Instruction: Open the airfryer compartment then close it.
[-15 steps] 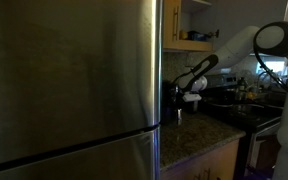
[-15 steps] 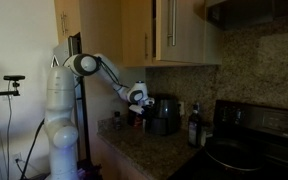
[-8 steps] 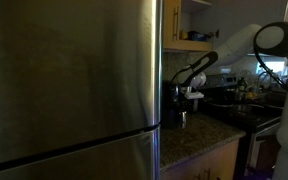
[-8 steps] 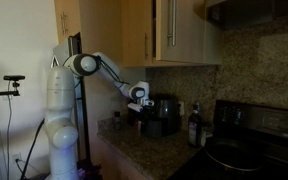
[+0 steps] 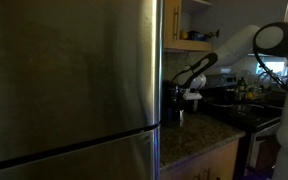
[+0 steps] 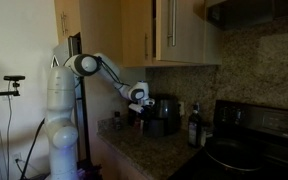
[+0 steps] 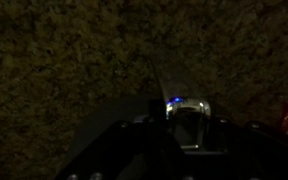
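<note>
The black airfryer (image 6: 165, 114) stands on the granite counter under the cabinets; it also shows in an exterior view (image 5: 171, 104) behind the fridge edge. My gripper (image 6: 139, 104) is at its front, on the side facing the arm, and also shows in an exterior view (image 5: 188, 98). The wrist view is very dark. There the silver airfryer handle (image 7: 187, 116), with a small blue light, sits between my dark fingers, and the gripper (image 7: 187, 130) looks closed around it. I cannot tell how far the compartment is out.
A large steel fridge (image 5: 69, 85) fills much of one exterior view. A bottle (image 6: 194, 128) stands beside the airfryer, with a stove (image 6: 249, 140) beyond it. Wooden cabinets (image 6: 174, 30) hang above. The speckled granite counter (image 7: 74, 60) lies under the gripper.
The gripper rose slightly half a second ago and has come back down a little. It stays at the airfryer's front.
</note>
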Controlling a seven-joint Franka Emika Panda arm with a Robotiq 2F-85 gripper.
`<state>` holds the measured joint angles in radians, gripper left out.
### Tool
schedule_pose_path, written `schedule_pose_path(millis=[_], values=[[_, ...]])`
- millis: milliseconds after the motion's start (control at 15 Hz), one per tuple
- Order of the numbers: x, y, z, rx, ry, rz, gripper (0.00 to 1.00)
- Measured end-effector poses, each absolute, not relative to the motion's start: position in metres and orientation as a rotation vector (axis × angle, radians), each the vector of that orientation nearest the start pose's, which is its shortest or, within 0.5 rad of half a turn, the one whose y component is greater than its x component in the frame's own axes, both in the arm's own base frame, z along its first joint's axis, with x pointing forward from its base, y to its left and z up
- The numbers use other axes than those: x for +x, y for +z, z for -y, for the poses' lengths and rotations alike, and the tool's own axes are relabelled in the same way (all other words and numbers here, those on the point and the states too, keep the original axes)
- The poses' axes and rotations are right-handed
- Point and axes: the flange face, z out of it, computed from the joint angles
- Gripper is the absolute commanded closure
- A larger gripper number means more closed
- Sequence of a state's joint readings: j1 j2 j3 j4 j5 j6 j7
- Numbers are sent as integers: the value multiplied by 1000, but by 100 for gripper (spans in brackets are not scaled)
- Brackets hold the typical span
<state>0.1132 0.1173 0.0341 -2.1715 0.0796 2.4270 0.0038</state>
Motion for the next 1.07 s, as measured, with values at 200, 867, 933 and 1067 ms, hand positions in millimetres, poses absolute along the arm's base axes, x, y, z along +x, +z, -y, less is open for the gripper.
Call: schedule_pose_path(millis=[200,867,933,1067], values=[[557,352,-83,-3061,-195,108,11],[546,353,-78,-3199,70,166,0],[547,354,-79,-3179,57,211,0],[549,355,-83,-3114,31,302,0]])
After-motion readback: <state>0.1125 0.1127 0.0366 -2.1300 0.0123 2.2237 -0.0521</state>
